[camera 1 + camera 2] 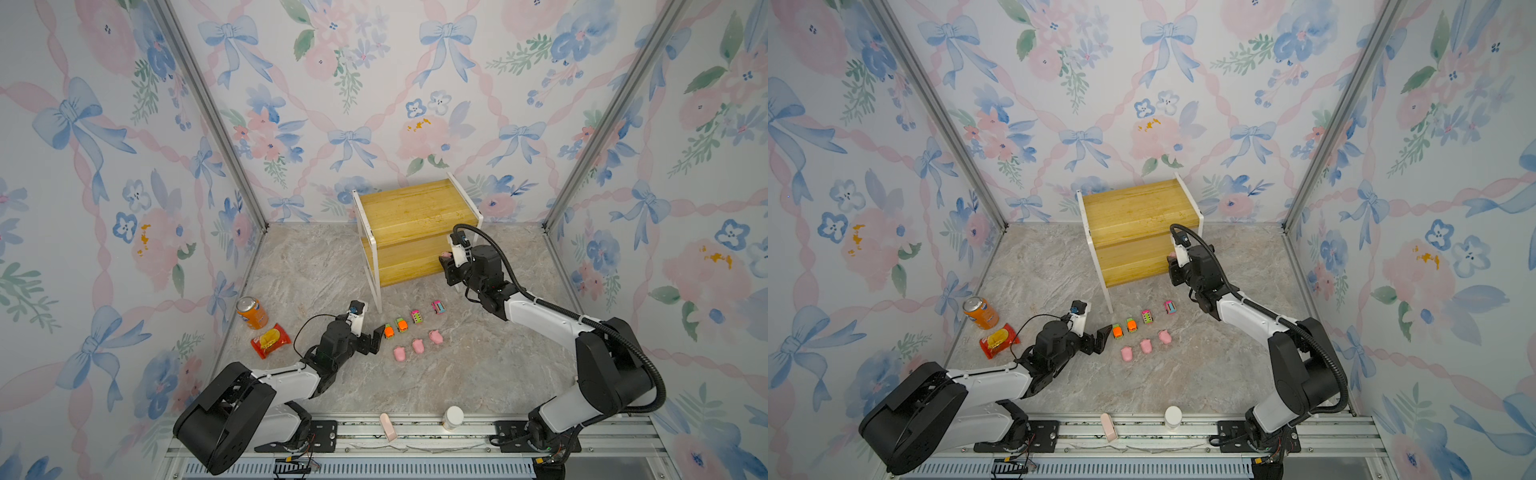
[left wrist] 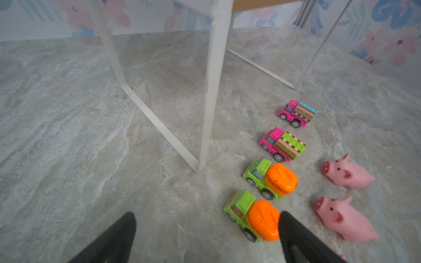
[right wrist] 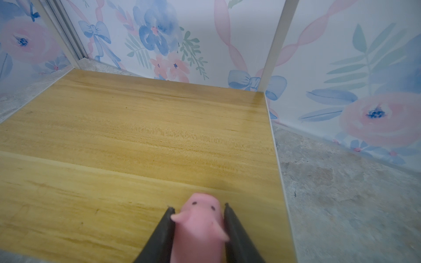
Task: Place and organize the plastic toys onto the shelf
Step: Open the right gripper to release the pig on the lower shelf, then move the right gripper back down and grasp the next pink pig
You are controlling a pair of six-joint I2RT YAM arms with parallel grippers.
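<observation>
Marble-look table (image 1: 316, 266), shelf (image 1: 407, 208) at 12 o'clock. Pig (image 3: 198, 220) is right by the lower board's 3 o'clock edge, so a sloppy release could tip it off imo. Right end effector (image 3: 198, 206) pinches it, narrowly parted. Left end effector (image 2: 206, 214) is spread wide and empty, one finger right by an orange-and-green car (image 2: 262, 218).

shelf (image 1: 415, 208) top bare — white leg (image 2: 211, 91) near cars (image 2: 271, 180), floor (image 1: 316, 266) open alongside

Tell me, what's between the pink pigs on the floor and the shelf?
A row of four little cars stands between the three pigs and the shelf; both top views show it.
</observation>
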